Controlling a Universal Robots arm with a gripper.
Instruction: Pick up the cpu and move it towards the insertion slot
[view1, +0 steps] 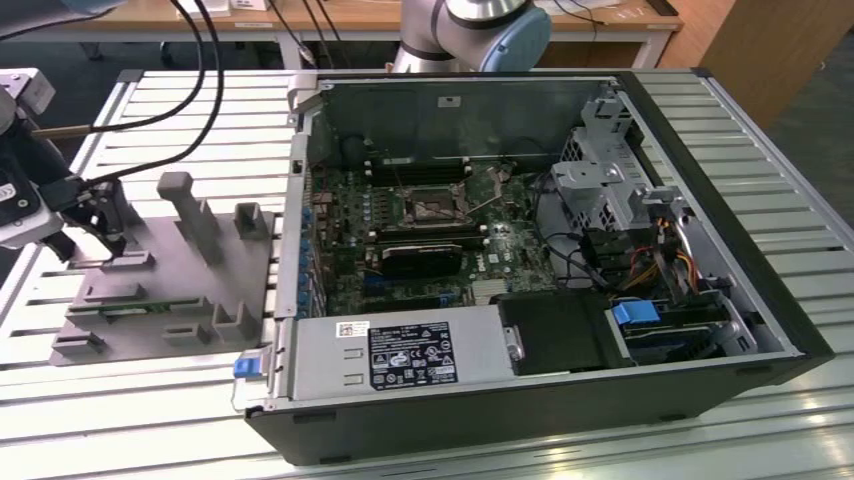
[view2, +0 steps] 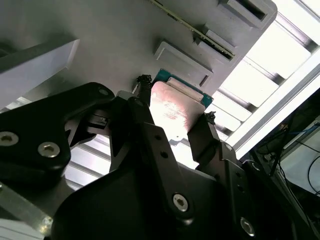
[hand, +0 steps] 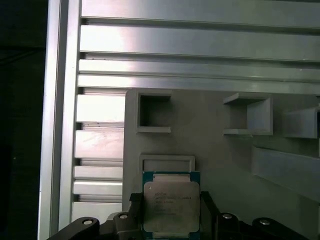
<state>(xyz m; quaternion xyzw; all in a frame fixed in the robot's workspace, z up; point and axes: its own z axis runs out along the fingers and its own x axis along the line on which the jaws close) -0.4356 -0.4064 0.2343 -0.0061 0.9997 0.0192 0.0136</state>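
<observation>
While the gripper (view1: 104, 228) holds the cpu (hand: 171, 207) by its sides, the slot (view1: 438, 207) is well apart from it.
We see the fingers (view2: 200, 135) pressed on two edges of the cpu in both wrist views, over the grey block (view1: 160, 290) at the exterior view's left. We cannot tell if the cpu is off the block. We think the grab is done. The trip is not: the slot sits inside the open computer (view1: 534, 380), near the centre of the exterior view.
</observation>
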